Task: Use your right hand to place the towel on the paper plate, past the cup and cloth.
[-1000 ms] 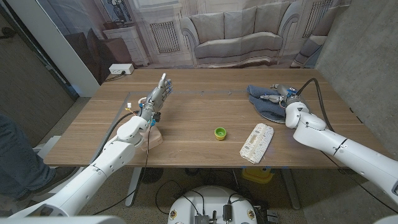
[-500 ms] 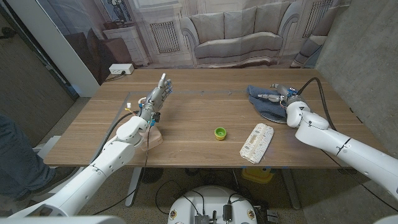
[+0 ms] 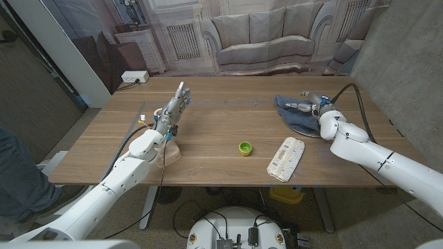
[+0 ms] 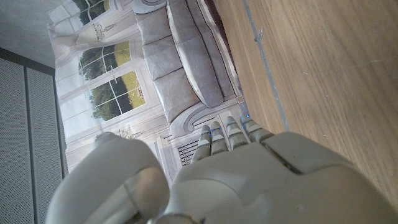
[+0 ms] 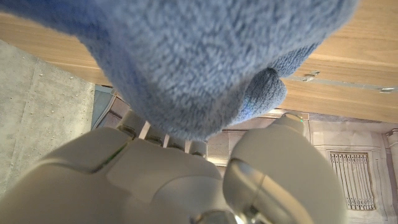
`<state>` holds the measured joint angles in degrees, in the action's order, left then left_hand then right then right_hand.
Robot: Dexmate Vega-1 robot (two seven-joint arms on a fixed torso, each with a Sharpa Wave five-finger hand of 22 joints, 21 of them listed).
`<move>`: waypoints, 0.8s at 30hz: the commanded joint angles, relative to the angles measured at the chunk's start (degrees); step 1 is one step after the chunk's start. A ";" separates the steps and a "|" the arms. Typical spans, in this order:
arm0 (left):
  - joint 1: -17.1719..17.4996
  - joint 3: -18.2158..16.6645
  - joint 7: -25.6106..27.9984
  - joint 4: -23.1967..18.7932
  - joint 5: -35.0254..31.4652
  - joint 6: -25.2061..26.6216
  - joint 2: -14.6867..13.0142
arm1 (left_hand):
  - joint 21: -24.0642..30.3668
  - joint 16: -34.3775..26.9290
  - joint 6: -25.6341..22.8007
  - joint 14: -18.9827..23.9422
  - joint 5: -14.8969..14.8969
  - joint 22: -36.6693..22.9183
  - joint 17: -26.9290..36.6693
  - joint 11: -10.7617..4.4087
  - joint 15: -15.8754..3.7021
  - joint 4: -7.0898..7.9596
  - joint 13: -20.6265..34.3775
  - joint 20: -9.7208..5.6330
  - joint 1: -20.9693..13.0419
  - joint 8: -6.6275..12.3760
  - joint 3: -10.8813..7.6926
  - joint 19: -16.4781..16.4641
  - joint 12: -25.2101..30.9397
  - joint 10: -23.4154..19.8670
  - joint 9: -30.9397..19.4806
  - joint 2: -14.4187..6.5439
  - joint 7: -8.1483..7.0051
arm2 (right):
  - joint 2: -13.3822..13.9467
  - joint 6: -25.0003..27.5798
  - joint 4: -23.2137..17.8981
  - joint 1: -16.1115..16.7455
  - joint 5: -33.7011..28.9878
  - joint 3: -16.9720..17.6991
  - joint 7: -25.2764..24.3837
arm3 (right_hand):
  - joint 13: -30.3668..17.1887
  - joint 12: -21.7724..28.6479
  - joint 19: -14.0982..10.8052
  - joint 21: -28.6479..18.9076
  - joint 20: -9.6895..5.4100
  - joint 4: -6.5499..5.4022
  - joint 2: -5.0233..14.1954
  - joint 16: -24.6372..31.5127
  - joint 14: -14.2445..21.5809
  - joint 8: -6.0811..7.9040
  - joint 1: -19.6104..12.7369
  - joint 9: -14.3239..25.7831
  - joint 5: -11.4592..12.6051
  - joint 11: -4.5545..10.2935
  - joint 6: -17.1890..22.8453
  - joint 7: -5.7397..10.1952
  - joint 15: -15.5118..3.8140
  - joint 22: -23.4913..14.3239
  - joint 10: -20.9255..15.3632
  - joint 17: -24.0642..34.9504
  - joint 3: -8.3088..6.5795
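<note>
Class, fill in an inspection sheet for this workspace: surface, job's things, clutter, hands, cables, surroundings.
Surface: wooden table, marks of tape near the far side.
Job's things: blue towel lying over the paper plate, whose rim shows at its near edge. Green cup mid-table; folded white cloth to its right.
Clutter: white box at the far left corner.
Hands: right hand on the towel, grip unclear; left hand raised, fingers straight, holding nothing.
Cables: black cable arching over the right arm; cables along the left arm.
Surroundings: sofa-print backdrop; a person's leg at far left.

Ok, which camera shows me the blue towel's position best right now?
The head view: the blue towel lies over the paper plate, right hand on it. The right wrist view gives blue fabric close up.
</note>
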<state>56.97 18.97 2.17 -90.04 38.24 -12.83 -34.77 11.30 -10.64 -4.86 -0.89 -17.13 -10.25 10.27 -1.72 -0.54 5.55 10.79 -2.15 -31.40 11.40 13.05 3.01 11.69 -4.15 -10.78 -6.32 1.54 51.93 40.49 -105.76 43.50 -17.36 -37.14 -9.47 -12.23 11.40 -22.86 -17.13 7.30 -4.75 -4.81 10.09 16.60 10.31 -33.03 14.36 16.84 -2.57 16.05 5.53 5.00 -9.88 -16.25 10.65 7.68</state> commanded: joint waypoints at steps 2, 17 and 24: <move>0.26 -0.19 -0.05 0.11 0.36 -0.06 -0.05 | 0.21 -0.20 -0.50 0.30 0.13 -0.10 0.27 -0.08 -0.17 0.16 0.27 -0.25 -0.26 0.12 0.50 -0.20 0.20 -0.55 -0.09 -0.23 0.01 | 0.87 1.28 -2.43 -0.11 -0.95 0.41 0.35 | 0.01 0.32 -0.49 0.39 0.27 0.04 0.02 0.43 0.13 0.21 0.57 -0.02 0.45 -0.14 -0.45 -0.03 -0.28 -0.15 -0.19 0.20 0.56; 0.54 -0.27 -0.52 0.37 0.56 -0.55 -0.07 | 0.21 -0.18 -0.53 0.28 0.14 -0.11 0.26 -0.23 -0.17 0.18 0.26 -0.25 -0.27 0.12 0.58 -0.17 0.17 -0.51 -0.09 -0.28 -0.01 | 2.65 1.71 -6.36 1.35 -1.54 2.23 -0.12 | 0.08 0.54 -1.08 0.55 0.22 -0.21 0.08 0.64 0.46 0.37 1.06 -0.21 0.72 -0.22 -0.65 -0.17 -0.85 -0.16 -0.28 0.18 0.86; 1.09 -0.45 -0.21 -0.05 0.53 -0.83 -0.12 | 0.21 -0.18 -0.51 0.29 0.14 -0.11 0.26 -0.05 -0.22 0.19 0.27 -0.26 -0.28 0.10 0.62 -0.18 0.19 -0.59 -0.09 -0.30 -0.02 | 3.38 2.10 -8.15 1.70 -2.37 2.90 -0.25 | 0.10 0.66 -1.19 0.68 0.19 -0.32 0.12 0.70 0.56 0.40 1.26 -0.29 0.83 -0.17 -0.80 -0.19 -0.92 -0.16 -0.41 0.17 0.98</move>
<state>57.46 18.75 1.79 -89.75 38.70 -13.25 -34.81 11.30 -10.64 -4.86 -0.89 -17.13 -10.25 10.27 -1.72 -0.54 5.78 10.79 -2.15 -31.40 11.40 13.28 3.01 11.69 -4.15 -10.78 -6.32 1.54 54.21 42.19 -111.29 44.47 -18.86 -35.36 -9.30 -11.97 11.85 -23.70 -16.64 7.48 -5.21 -4.80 10.52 17.15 10.31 -32.13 14.10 17.29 -2.56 15.44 5.54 4.48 -9.88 -16.25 10.66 8.14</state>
